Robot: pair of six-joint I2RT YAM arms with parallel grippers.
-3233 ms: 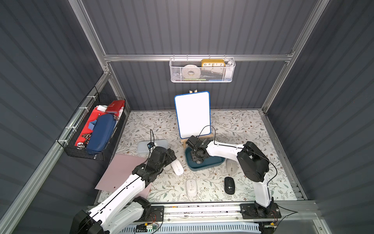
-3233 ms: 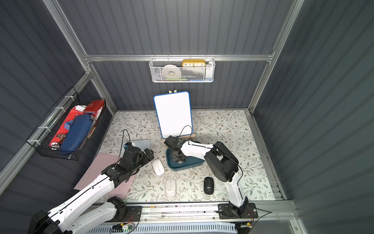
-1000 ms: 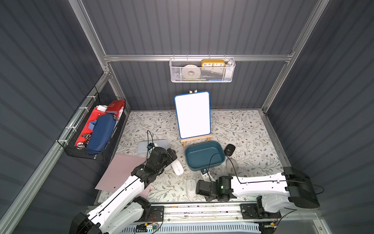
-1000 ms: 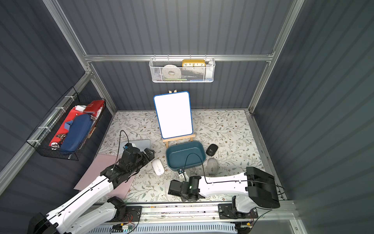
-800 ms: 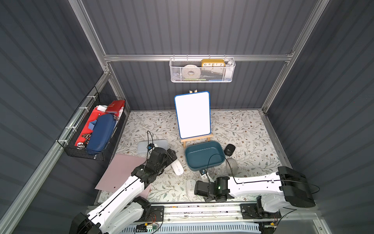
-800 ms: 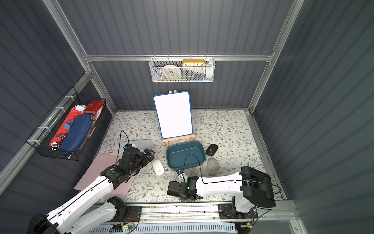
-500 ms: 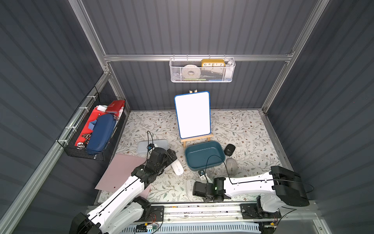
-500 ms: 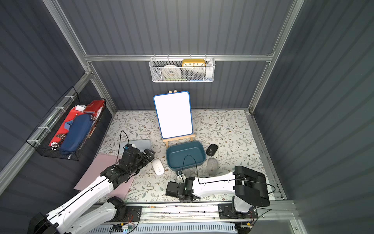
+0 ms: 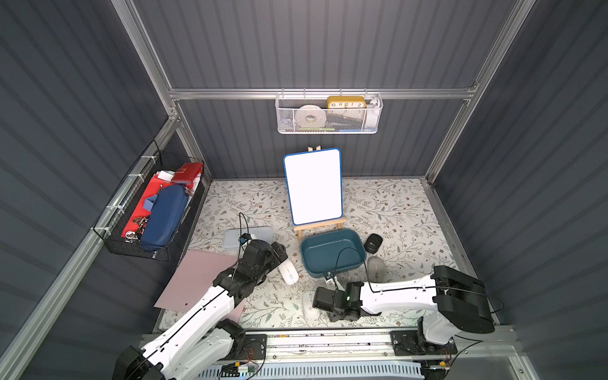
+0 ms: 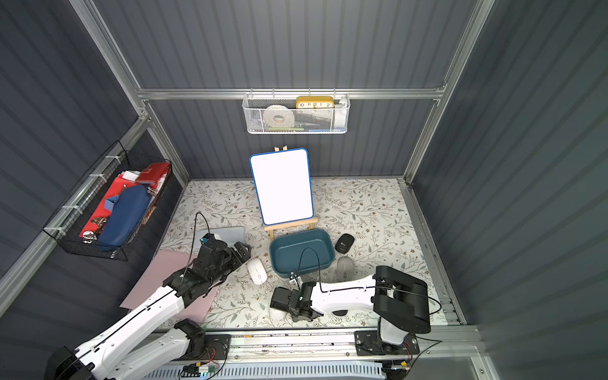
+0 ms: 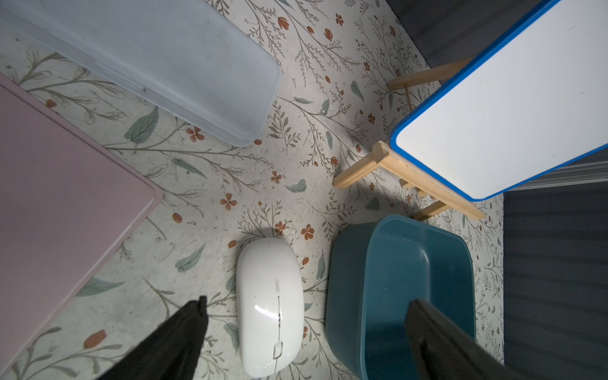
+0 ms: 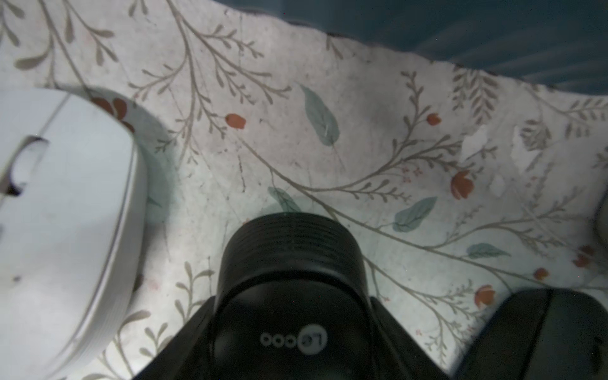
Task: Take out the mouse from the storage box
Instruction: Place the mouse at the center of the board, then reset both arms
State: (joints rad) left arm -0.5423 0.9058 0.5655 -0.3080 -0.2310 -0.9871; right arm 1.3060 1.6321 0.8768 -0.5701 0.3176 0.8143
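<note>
**Black mouse out of the tub, between the right pincer's jaws**

The right gripper (image 9: 321, 301) is down at the near edge of the floral mat (image 9: 394, 210). It is on the near side of the storage box (image 9: 316, 255), whose long side runs left to right. In the right wrist view a black mouse (image 12: 289, 289) lies between the jaws, outside the box and apart from it. Its long axis runs near to far, and its rounded, ribbed end points far, toward the box's near wall. The black fingers (image 12: 184, 332) flank it at a middling width. I cannot tell whether they press it or stand just clear, nor whether it rests on the mat. In both top views the gripper covers it.

Just left of it lies a white mouse (image 12: 65, 214), lengthwise near to far. To its right and nearer is a second black mouse (image 12: 543, 332).

The left gripper (image 9: 282, 255) hangs spread wide and empty at the box's left. One finger is over the mat and the other over the box's left edge. Another white mouse (image 11: 269, 306) lies below and between them, just beside the box, its long axis near to far.
</note>
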